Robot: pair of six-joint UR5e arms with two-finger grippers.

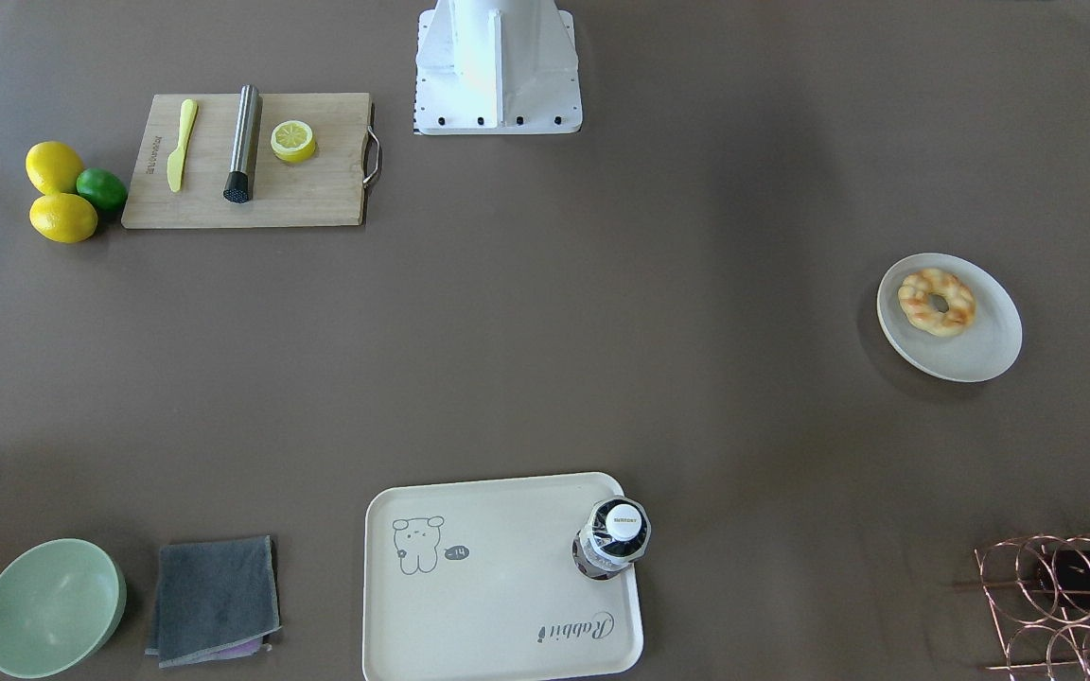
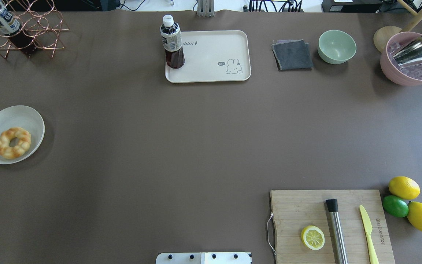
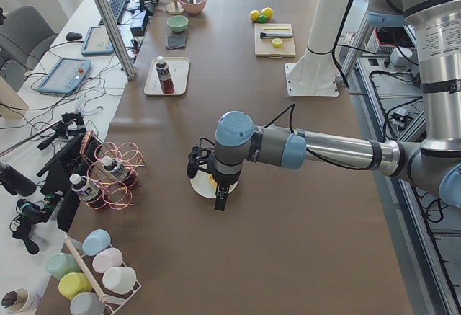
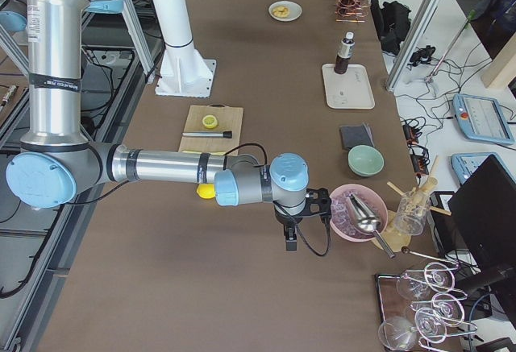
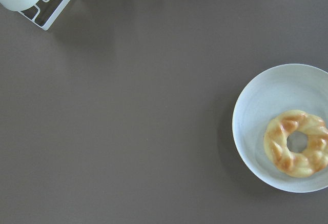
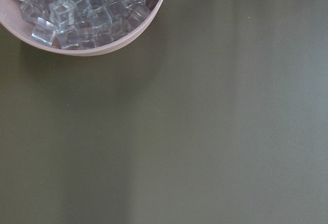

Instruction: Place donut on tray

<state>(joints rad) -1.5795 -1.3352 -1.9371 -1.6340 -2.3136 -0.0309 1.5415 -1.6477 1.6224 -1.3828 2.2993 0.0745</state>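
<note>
Brown worktop (image 2: 196, 146) ran wide under both arms, and only the two side cameras caught them. From the left end, the near arm reached out level over the surface, its wrist turned down so that the left end effector (image 3: 220, 201) hung pointing at the white plate (image 2: 13, 115). From that angle I could not tell whether its fingers stood wide or narrow. From the right end, the other arm lay stretched out the same way. The right end effector (image 4: 290, 240) hung beside the pink bowl (image 4: 342, 225), and its opening was likewise impossible to judge. The right wrist camera showed just that bowl's rim and the ice cubes (image 6: 87, 24) in it above bare worktop. The left wrist camera looked straight down and had the donut (image 5: 297, 143) low at the right of its picture, lying flat towards one side of the plate. So the left end effector was above and a little off to the side of the donut, not touching it. The overhead view made plain how far the donut sat from the tray (image 2: 211, 55). The plate was at the robot's left edge, while the tray lay at the far middle, well apart, with a bottle (image 2: 172, 42) upright on one corner.
</note>
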